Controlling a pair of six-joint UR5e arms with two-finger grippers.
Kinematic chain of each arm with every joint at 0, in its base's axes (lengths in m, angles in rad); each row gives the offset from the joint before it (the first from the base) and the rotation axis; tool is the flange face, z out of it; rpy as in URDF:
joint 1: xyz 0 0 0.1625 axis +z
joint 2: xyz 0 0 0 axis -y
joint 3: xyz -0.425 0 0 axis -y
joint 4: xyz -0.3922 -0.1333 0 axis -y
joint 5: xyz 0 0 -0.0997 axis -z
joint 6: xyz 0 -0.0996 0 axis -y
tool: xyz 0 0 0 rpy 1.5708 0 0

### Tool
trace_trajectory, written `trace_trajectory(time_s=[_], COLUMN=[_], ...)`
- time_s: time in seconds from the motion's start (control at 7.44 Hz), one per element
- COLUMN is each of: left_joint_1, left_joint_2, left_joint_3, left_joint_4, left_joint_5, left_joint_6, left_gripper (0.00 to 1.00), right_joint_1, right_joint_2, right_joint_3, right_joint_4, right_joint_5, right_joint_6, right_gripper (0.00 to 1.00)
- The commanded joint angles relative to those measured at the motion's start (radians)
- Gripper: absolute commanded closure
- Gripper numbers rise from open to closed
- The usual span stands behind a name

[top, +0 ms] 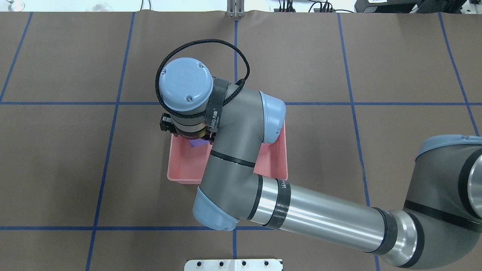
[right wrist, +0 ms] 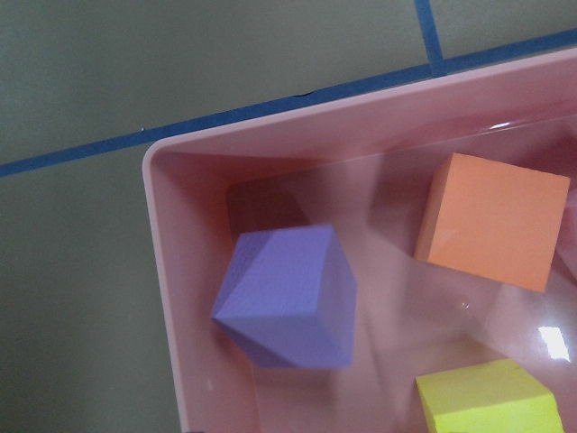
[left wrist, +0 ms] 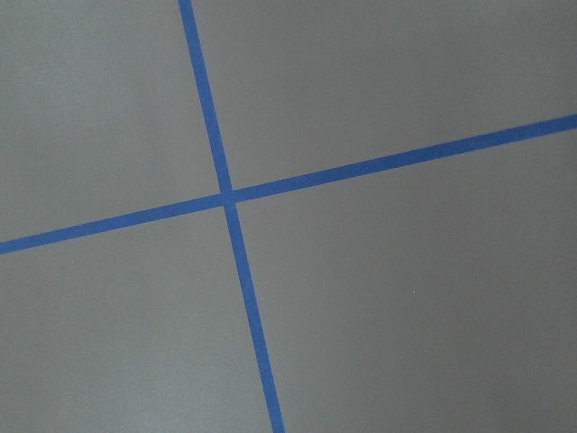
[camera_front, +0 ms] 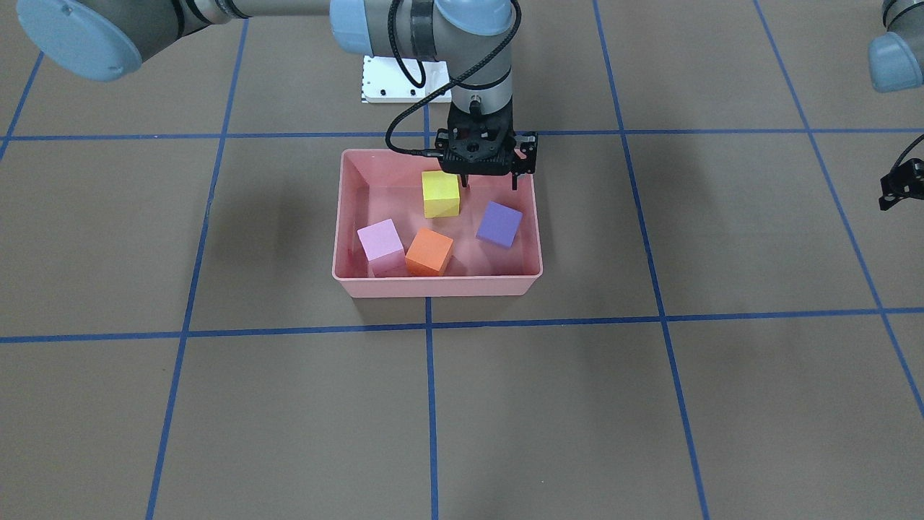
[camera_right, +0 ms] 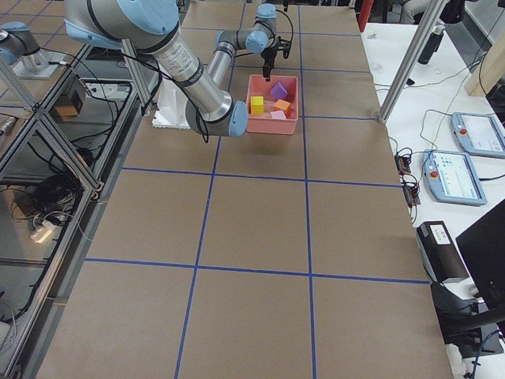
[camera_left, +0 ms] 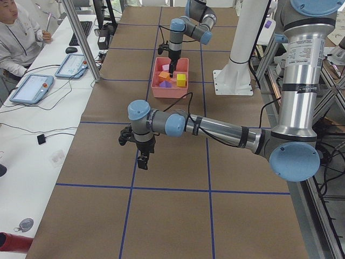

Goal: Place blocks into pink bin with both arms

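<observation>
The pink bin sits mid-table and holds all four blocks: yellow, light pink, orange and purple, which is tilted on an edge. My right gripper hangs open and empty over the inside of the bin, near the purple block. Its wrist view shows the purple block, the orange block and the yellow block. My left gripper hovers over bare table far from the bin. I cannot tell whether it is open or shut.
The white bolted pedestal plate stands just behind the bin on the robot's side. Blue tape lines cross the brown table. An operator sits at a side desk with tablets.
</observation>
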Motion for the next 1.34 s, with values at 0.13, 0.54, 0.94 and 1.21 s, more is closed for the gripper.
trace_trajectory(time_s=[0.13,0.54,0.94,1.21], left_joint_1=[-0.001,-0.048,-0.192,-0.243], left_joint_2=[0.011,0.051,0.127,0.178], left_joint_3=[-0.002,-0.006,-0.009,-0.023], left_joint_4=[0.009,0.011,0.017,0.017], left_joint_5=[-0.002,-0.067,-0.083,-0.083], left_joint_6=[0.000,0.077,0.298,0.331], left_gripper=[0.00,0.00,0.00,0.00], right_joint_1=[0.069,0.334,0.515,0.682], right_joint_2=[-0.006,-0.145,-0.327,-0.441], right_joint_3=[0.002,0.033,0.073,0.073], right_joint_4=[-0.062,-0.071,-0.068,-0.067], right_joint_5=[0.011,0.233,0.328,0.437], right_joint_6=[-0.137,-0.500,-0.893,-1.157], right_gripper=[0.00,0.00,0.00,0.00])
